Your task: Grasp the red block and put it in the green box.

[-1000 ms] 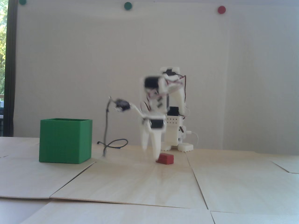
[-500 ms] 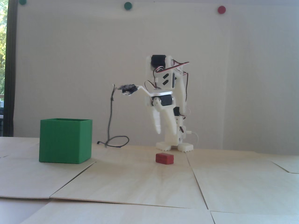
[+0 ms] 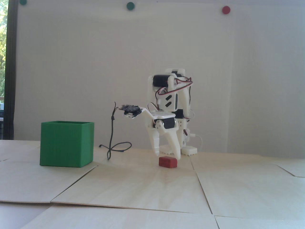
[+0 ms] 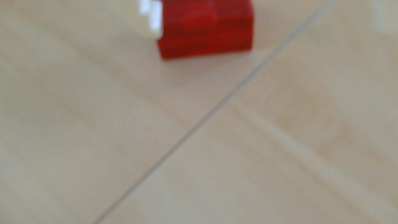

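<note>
Nearest the fixed camera, pale wooden panels [image 3: 133,186] lie bare, their seams running back toward the work. Beyond them the block [image 3: 168,162] sits flat on the wood, close to a seam, and my gripper [image 3: 167,155] hangs over it with jaws spread and empty, one fingertip just above the block's left end, the other low at its right end. In the wrist view the block [image 4: 206,28] is blurred at the top edge with a white fingertip [image 4: 151,19] against its left side. The risk, as I judge it: my straddle looks tight, so a finger could land on the block's top or nudge it aside instead of pinching it. Off to the left in the fixed view, well apart, stands the box [image 3: 65,144], open-topped; a weak pinch could drop the block short of its tall wall. Behind it a loose black cable [image 3: 113,140] trails from my wrist and might snag on the swing across.
</note>
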Controlling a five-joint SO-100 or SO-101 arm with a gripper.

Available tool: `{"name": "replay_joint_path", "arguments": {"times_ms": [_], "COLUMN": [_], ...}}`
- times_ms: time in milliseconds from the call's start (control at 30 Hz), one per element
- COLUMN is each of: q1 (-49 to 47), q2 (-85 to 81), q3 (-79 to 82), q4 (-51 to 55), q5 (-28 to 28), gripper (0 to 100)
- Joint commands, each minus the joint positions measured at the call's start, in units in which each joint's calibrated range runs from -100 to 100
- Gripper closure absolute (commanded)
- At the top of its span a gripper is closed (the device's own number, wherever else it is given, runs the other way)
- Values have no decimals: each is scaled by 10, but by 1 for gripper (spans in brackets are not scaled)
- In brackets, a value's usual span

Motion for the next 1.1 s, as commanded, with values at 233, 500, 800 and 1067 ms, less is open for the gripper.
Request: {"name": "replay_joint_path", "arguments": {"times_ms": [233, 500, 800, 1067], "q1": [-29, -40, -26, -25], "q2": [-16, -16, -17, -16], "q3": [-42, -42, -37, -34], "q4": [13, 62, 123, 133], "q5": [4, 16, 16, 16], "gripper": [58, 58, 59, 59]}}
